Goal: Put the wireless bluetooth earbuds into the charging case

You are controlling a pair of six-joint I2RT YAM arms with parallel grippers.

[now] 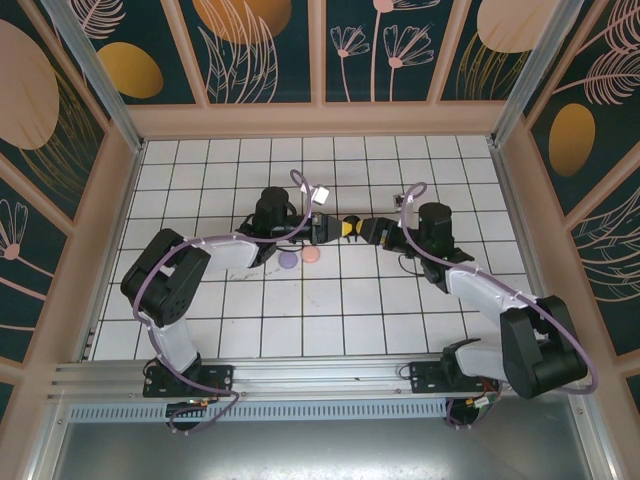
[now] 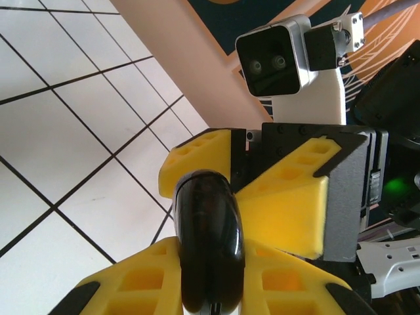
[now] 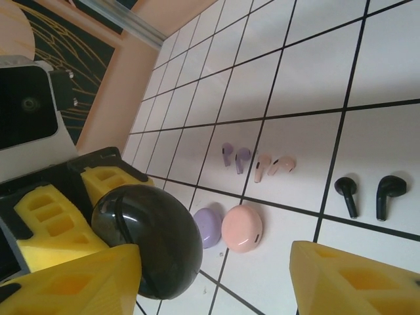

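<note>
Over the middle of the bench (image 1: pixel 300 320), the left fingers (image 2: pixel 141 282) are pinching the black charging case (image 2: pixel 209 243) by one end. The case stands out of the grip, and its glossy shell is closed as far as I can see.

The right fingers (image 3: pixel 357 279) are spread wide and face the left ones tip to tip. From the left wrist camera I see the free end of the case between the two right fingers. From the right wrist camera it sits just beside the lower-left finger and well clear of the other. I cannot tell whether the near finger touches it.

All the earbuds are on the tiles, well apart from both sets of fingers. They lie in a row, one pair to a tile: lilac earbuds (image 3: pixel 228 154), pink earbuds (image 3: pixel 262 168), black earbuds (image 3: pixel 346 188).

A lilac case (image 3: pixel 207 226) and a pink case (image 3: pixel 242 228) lie touching, across a grid line from the lilac and pink pairs.
</note>
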